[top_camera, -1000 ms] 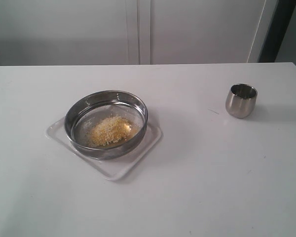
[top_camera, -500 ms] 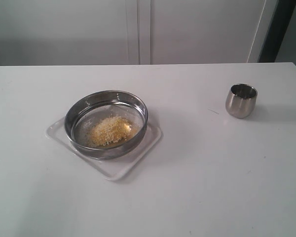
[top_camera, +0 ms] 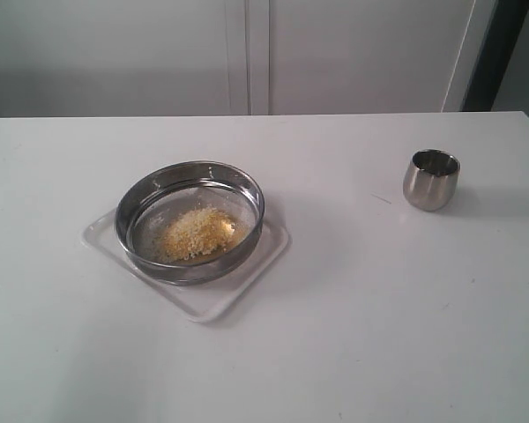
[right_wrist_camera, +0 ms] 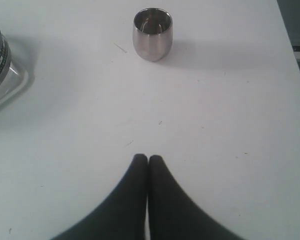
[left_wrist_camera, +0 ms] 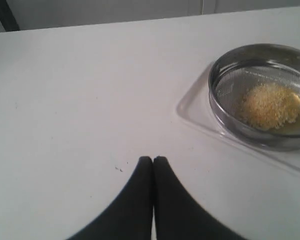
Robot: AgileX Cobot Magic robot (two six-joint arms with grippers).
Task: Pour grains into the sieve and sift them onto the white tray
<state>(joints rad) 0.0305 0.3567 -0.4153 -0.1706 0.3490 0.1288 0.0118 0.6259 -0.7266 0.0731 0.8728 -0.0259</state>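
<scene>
The wide steel sieve (top_camera: 190,220) rests on the white tray (top_camera: 234,295) at centre left of the table. A heap of yellow grains (top_camera: 198,233) lies on its mesh. The left wrist view shows the sieve (left_wrist_camera: 225,75), the grains (left_wrist_camera: 271,105) and the tray (left_wrist_camera: 192,107) too. My left gripper (left_wrist_camera: 153,159) is shut and empty, over bare table well short of the tray. My right gripper (right_wrist_camera: 148,157) is shut and empty, some way from the small steel cup (right_wrist_camera: 152,34). Neither gripper shows in the exterior view.
The small steel cup (top_camera: 431,180) stands upright at the right of the table, apart from the tray. The table's right edge (right_wrist_camera: 290,60) shows in the right wrist view. A white wall with panel seams runs behind the table.
</scene>
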